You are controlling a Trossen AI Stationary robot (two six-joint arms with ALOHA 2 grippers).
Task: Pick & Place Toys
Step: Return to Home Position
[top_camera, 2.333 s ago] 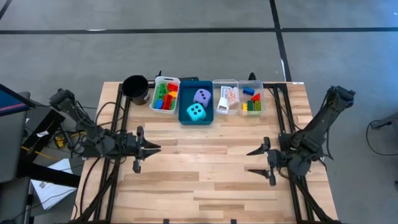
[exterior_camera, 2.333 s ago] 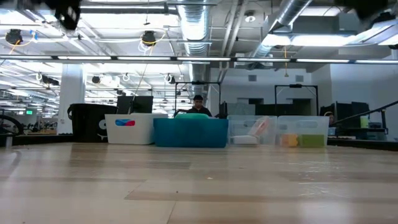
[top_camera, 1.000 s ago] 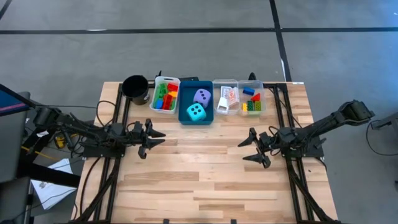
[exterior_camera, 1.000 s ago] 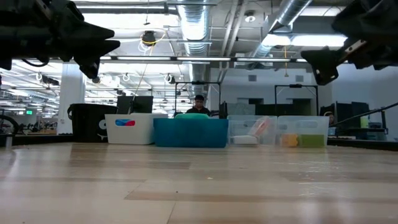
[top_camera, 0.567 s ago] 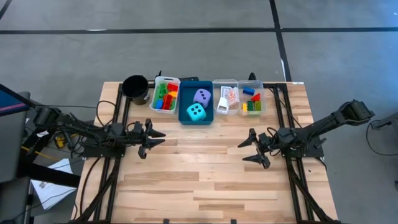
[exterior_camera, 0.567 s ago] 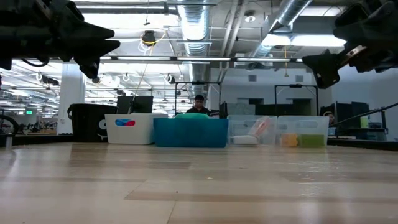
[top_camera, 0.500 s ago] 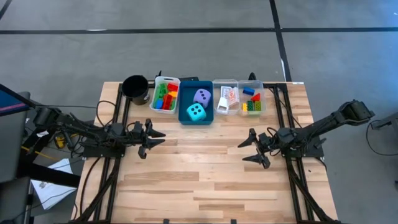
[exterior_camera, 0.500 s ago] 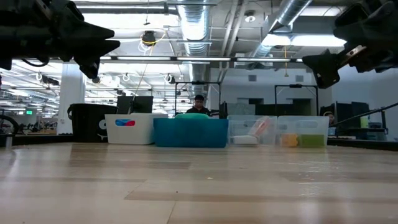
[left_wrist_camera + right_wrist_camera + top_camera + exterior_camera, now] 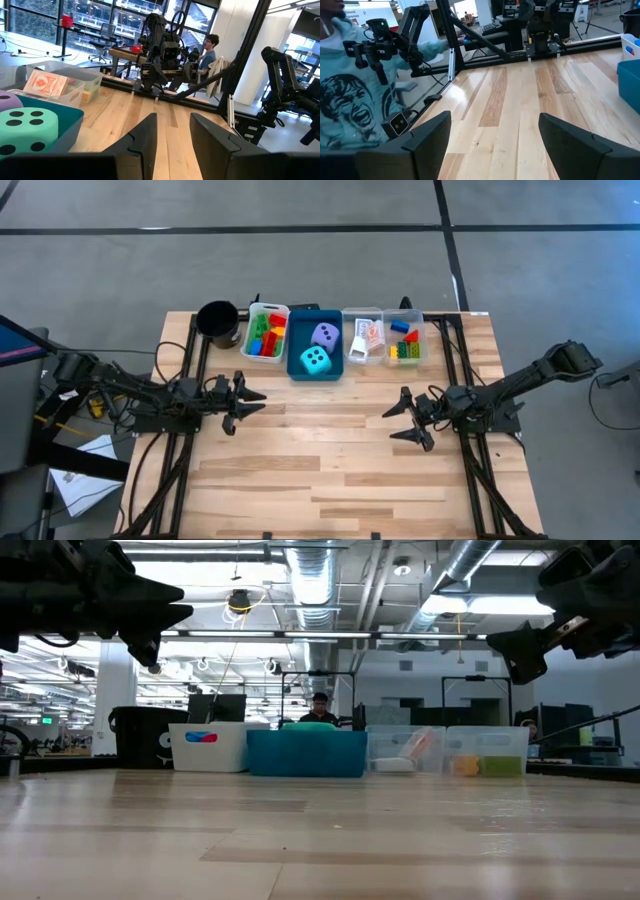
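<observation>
The wooden surface (image 9: 330, 470) is bare across its near and middle part; everything on it stands in one row along the far edge.

The left arm (image 9: 150, 402) lies low along the left side, reaching toward the middle. Its jaws are released, with a gap showing between the two dark fingers in the left wrist view, and they hold nothing. The right arm (image 9: 510, 385) stretches in from the right side in the same way. Its jaws are spread wide and are empty too. Both pairs of jaws hover above the boards, well short of the row of containers.

The blue tray (image 9: 301, 323) sits mid-row and holds both dice: the lavender die (image 9: 323, 334) at the back and the cyan die (image 9: 315, 360) in front, touching it. Just left of it, the white tray (image 9: 268, 306) is heaped with bricks (image 9: 266, 335) in green, red, yellow and blue. To the right of the blue tray are two clear trays, side by side. The left clear tray (image 9: 362, 311) holds the card packs (image 9: 371, 332), one with an orange patterned face. The right clear tray (image 9: 405, 311) holds more small bricks (image 9: 404, 350), mostly yellow, green and red, with a blue one behind them. The black cup (image 9: 217, 323) ends the row on the left; I cannot tell what is inside it.
</observation>
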